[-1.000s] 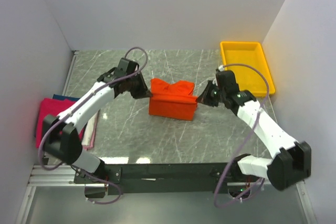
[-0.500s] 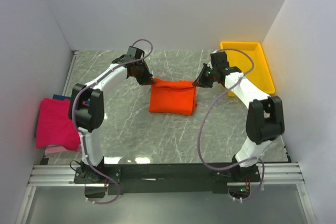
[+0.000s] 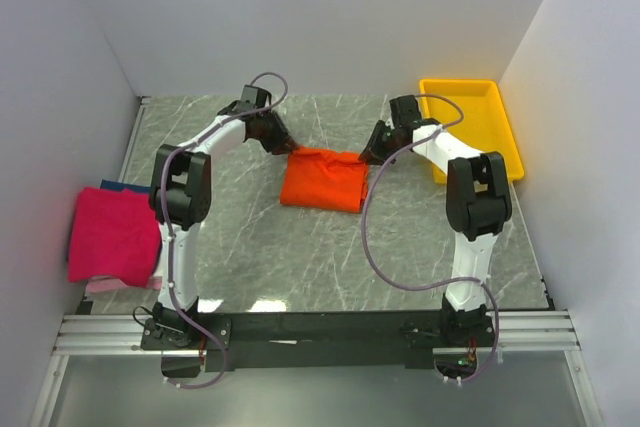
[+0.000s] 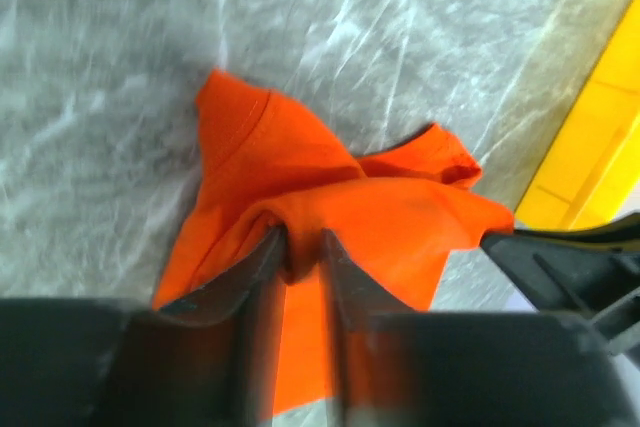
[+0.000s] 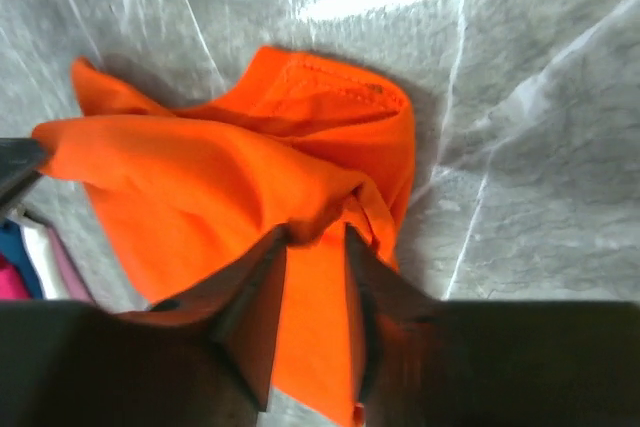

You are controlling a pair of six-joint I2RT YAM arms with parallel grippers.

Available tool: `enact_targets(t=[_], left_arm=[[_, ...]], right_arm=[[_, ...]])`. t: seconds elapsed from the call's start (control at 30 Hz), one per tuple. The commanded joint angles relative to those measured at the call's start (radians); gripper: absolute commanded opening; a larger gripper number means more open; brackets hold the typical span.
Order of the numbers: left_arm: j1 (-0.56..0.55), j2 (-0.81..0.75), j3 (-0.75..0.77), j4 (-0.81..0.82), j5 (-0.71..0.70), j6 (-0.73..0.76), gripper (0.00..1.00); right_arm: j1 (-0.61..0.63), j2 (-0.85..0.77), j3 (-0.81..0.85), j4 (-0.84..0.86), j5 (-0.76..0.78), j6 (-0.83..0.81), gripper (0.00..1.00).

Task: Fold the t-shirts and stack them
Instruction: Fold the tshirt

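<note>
Orange t-shirt (image 3: 320,182) drawn back and flattened; both arms stretched out.
Left gripper (image 3: 287,148) and right gripper (image 3: 370,155) now sit farther toward the back wall than a second ago, closer together. The shirt no longer stands as a puffed block. It lies flatter and has shifted slightly left. The left arm has swung off the magenta t-shirt (image 3: 110,235), which now shows whole.
</note>
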Motion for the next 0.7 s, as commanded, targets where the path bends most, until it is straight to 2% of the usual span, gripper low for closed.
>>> enact_targets(t=[0.0, 0.03, 0.13, 0.27, 0.37, 0.4, 0.43, 0.53, 0.6, 0.67], left_arm=[[0.019, -0.047, -0.009, 0.151, 0.048, -0.025, 0.44], [0.022, -0.064, -0.028, 0.178, 0.053, -0.028, 0.49], [0.032, -0.122, -0.04, 0.163, 0.024, -0.011, 0.65], [0.035, -0.185, -0.042, 0.033, -0.097, -0.008, 0.64], [0.021, -0.237, -0.103, -0.011, -0.113, -0.019, 0.42], [-0.005, -0.27, -0.156, -0.009, -0.128, -0.019, 0.27], [-0.022, -0.284, -0.177, -0.012, -0.134, -0.019, 0.22], [-0.071, -0.303, -0.226, 0.009, -0.13, -0.019, 0.18], [-0.068, -0.256, -0.199, 0.026, -0.104, -0.028, 0.07], [-0.065, -0.185, -0.145, 0.021, -0.103, -0.022, 0.06]], right_arm=[[-0.023, -0.011, 0.077, 0.004, 0.021, -0.015, 0.38], [-0.025, -0.031, 0.083, -0.001, 0.034, -0.013, 0.44], [-0.025, -0.1, 0.073, -0.021, 0.085, -0.019, 0.5], [0.003, -0.206, -0.016, 0.013, 0.105, 0.004, 0.49], [0.046, -0.264, -0.093, 0.037, 0.091, 0.025, 0.45], [0.075, -0.278, -0.119, 0.056, 0.085, 0.033, 0.43], [0.086, -0.301, -0.166, 0.071, 0.061, 0.057, 0.41], [0.121, -0.309, -0.236, 0.157, 0.004, 0.094, 0.4], [0.123, -0.281, -0.234, 0.18, -0.03, 0.103, 0.39], [0.115, -0.208, -0.178, 0.202, -0.08, 0.097, 0.38]])
